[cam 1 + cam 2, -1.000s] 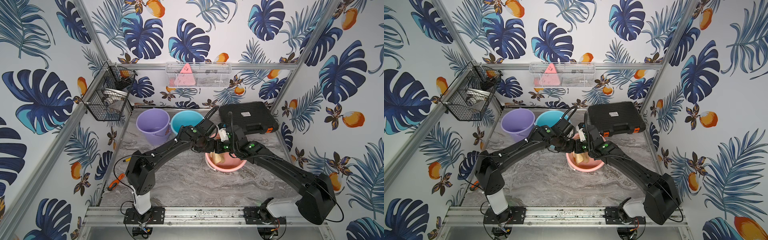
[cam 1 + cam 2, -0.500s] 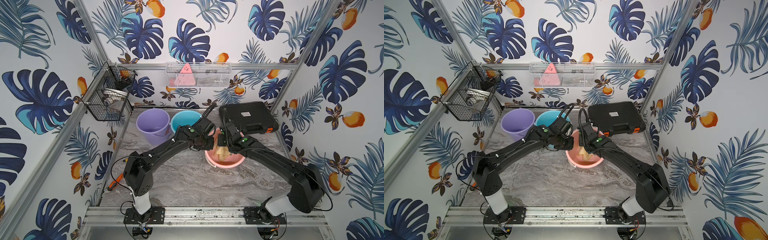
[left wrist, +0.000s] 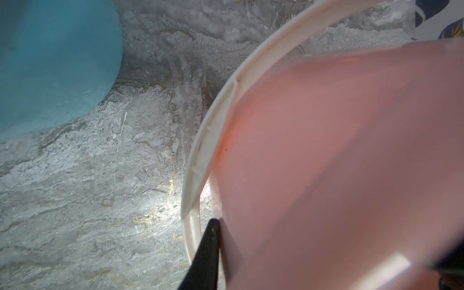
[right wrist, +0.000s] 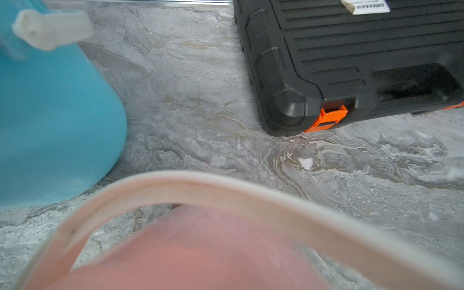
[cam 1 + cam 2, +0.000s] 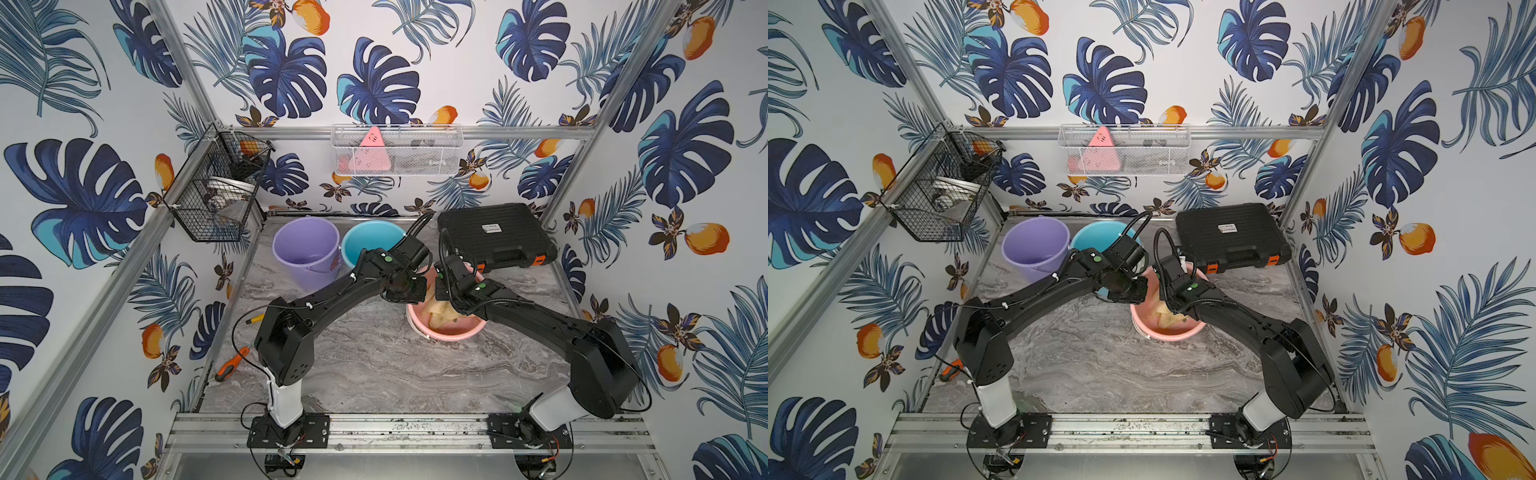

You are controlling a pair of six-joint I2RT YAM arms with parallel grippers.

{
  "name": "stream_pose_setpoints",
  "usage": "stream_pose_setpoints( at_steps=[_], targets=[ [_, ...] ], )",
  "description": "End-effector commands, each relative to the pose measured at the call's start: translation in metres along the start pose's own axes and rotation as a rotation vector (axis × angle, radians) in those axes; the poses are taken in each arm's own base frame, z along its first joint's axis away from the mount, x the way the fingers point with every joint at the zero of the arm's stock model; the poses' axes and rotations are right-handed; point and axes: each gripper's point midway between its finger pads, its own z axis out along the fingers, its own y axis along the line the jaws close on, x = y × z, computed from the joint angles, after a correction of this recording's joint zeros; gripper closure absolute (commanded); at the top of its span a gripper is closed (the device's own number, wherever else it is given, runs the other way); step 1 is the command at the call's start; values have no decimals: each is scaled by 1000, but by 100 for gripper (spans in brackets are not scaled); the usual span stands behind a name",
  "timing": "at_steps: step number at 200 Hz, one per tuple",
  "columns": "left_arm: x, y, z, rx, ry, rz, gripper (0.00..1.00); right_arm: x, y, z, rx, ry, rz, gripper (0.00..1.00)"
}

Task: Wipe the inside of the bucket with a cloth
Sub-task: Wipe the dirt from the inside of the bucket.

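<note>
In both top views the pink bucket (image 5: 453, 334) (image 5: 1173, 334) stood upright on the marble table (image 5: 374, 365). The cloth (image 5: 440, 316) (image 5: 1163, 318) lay crumpled inside it, against its wall and floor. The left gripper (image 5: 415, 291) (image 5: 1140, 291) sat at the pink bucket's rim, on the side facing the blue bucket (image 5: 370, 241). The right gripper (image 5: 441, 293) (image 5: 1167, 297) reached down inside the pink bucket, just above the cloth, with its fingertips hidden. A black case (image 5: 494, 237) lay behind the pink bucket.

In the left wrist view 1 black finger (image 3: 209, 251) pressed the outside of the pink bucket's wall, beside its white handle (image 3: 200, 150). A darker shape showed through the wall opposite it, so we read the left gripper as clamped on that wall.

In the right wrist view we saw the pink bucket's blurred rim and handle close up, with the blue bucket (image 4: 50, 113) and the black case (image 4: 351, 50) beyond them. The right gripper's fingers lay out of frame. It was closed tight, but we could not tell whether it pinched the cloth.
</note>
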Motion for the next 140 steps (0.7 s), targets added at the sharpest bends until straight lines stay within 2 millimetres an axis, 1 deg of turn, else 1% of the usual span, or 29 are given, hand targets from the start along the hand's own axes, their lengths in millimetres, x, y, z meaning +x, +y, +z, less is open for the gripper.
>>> stream_pose_setpoints(
  at_steps=[1, 14, 47, 64, 82, 98, 124, 140],
  targets=[
    [-15, -10, -1, 69, -26, -15, 100, 5, 20, -7, -131, -7, -93, 100],
    [-15, -6, 2, 52, -20, -25, 100, 9, 24, -9, -171, -5, -110, 100],
    [-18, -2, 4, 35, -25, -43, 100, 28, 35, -6, -237, 63, -159, 100],
    [-19, -3, 3, 41, -22, -44, 100, 37, 33, 0, -222, 95, -152, 100],
    [-18, -4, 2, 50, -23, -44, 100, 41, 26, 9, -161, 121, -155, 100],
    [-18, -3, 1, 50, -23, -48, 100, 44, 26, 13, -151, 131, -163, 100],
    [-21, 3, 4, 56, -11, -65, 100, 44, 28, 7, -190, 106, -149, 100],
    [-24, 8, 4, 55, -13, -79, 100, 49, 28, 5, -206, 116, -159, 100]
  ],
)
